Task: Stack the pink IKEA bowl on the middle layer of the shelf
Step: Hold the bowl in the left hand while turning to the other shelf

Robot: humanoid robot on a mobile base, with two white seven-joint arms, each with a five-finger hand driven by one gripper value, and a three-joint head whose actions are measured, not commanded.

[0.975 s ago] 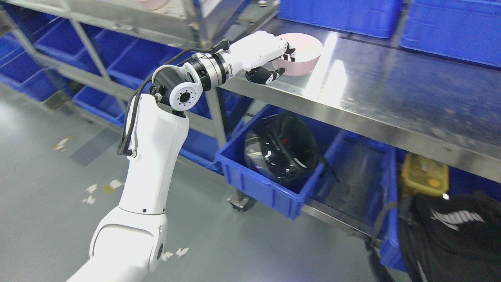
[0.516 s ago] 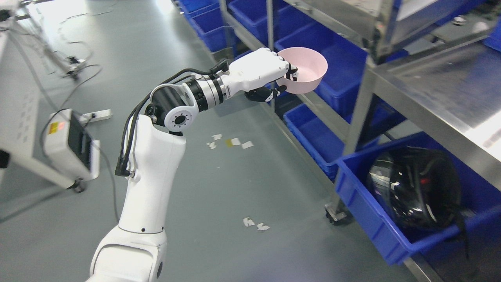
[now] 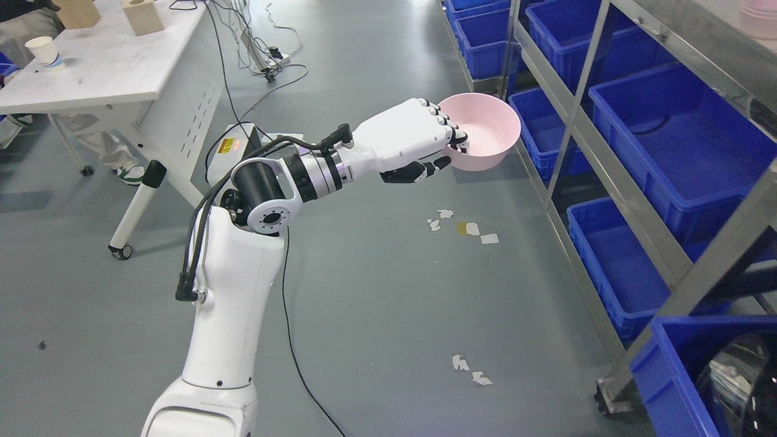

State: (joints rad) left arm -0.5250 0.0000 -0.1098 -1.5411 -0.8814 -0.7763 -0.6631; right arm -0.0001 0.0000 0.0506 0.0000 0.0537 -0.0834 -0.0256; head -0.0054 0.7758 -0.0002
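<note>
My left hand [image 3: 438,153] is shut on the near rim of a pink bowl [image 3: 485,130], fingers inside the rim and thumb under it. The bowl hangs upright in the air over the grey floor, to the left of a metal shelf rack [image 3: 613,182]. Another pink object [image 3: 759,17] sits on the rack's steel shelf at the top right corner, cut off by the frame edge. My right arm does not show.
Blue bins [image 3: 680,127] fill the rack's lower levels; one at bottom right holds a black helmet [image 3: 737,388]. A white table [image 3: 115,67] with a paper cup [image 3: 45,51] stands at top left, a seated person's legs behind it. Cables and paper scraps [image 3: 464,227] lie on the floor.
The whole view has swung left, so the camera moved. My left hand, still holding the bowl, came off the steel shelf and now holds it over the floor beside the rack.
</note>
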